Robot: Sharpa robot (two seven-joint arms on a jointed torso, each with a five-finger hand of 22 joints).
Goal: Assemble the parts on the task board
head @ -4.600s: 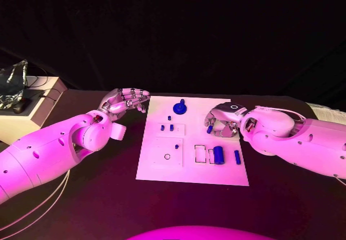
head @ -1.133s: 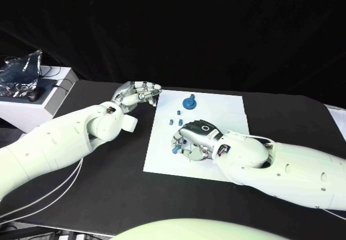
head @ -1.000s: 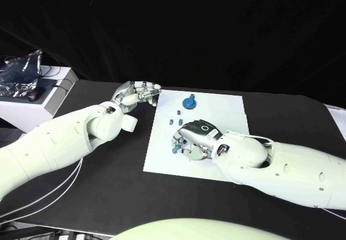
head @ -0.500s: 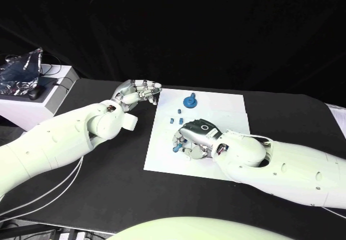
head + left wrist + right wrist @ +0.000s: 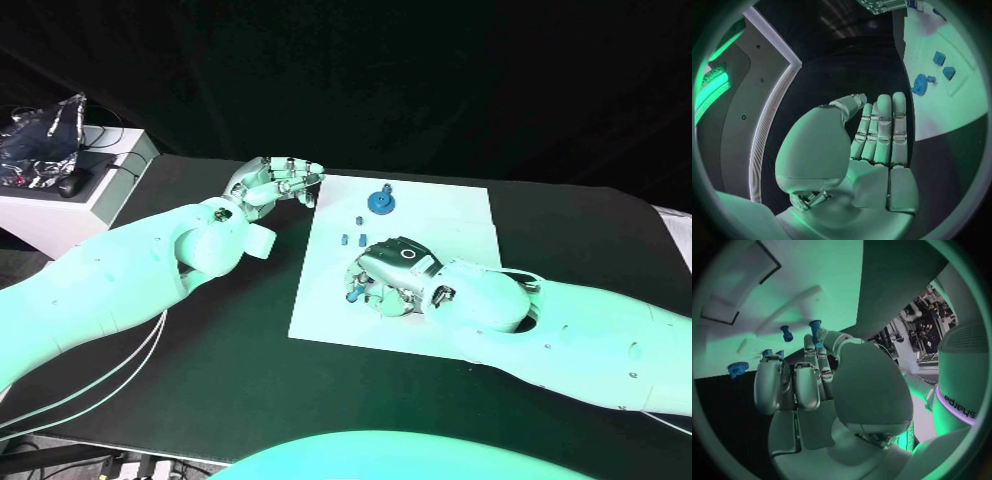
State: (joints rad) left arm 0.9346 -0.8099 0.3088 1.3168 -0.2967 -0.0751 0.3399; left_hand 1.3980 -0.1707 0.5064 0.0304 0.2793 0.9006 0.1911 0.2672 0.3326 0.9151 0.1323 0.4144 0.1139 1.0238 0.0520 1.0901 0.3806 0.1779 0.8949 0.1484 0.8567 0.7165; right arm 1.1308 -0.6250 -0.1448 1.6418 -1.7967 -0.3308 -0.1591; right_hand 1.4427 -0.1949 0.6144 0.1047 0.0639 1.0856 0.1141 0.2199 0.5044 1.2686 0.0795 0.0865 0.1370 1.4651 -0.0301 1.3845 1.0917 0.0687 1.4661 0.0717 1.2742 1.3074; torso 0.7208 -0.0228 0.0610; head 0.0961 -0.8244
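The white task board (image 5: 450,235) lies in the middle of the black table. My right hand (image 5: 389,278) hovers low over its left-middle part and pinches a small blue peg (image 5: 352,295) at its fingertips; the right wrist view shows this peg (image 5: 815,327) between thumb and finger. Close by, another blue peg (image 5: 786,333) stands on the board (image 5: 742,295). A blue gear (image 5: 381,203) and three small blue pieces (image 5: 352,238) sit on the board's far part. My left hand (image 5: 274,182) holds nothing and hangs beside the board's far left corner, fingers side by side (image 5: 882,130).
A white box (image 5: 65,200) carrying a crinkled silver bag (image 5: 43,135) stands at the table's far left. Black rectangular outlines are marked on the board near my right hand. My right forearm (image 5: 577,330) lies across the board's near right part.
My right hand has crossed from the board's right side to its left-middle with a blue peg in its fingertips; over the last second it barely shifts. The left hand stays put.
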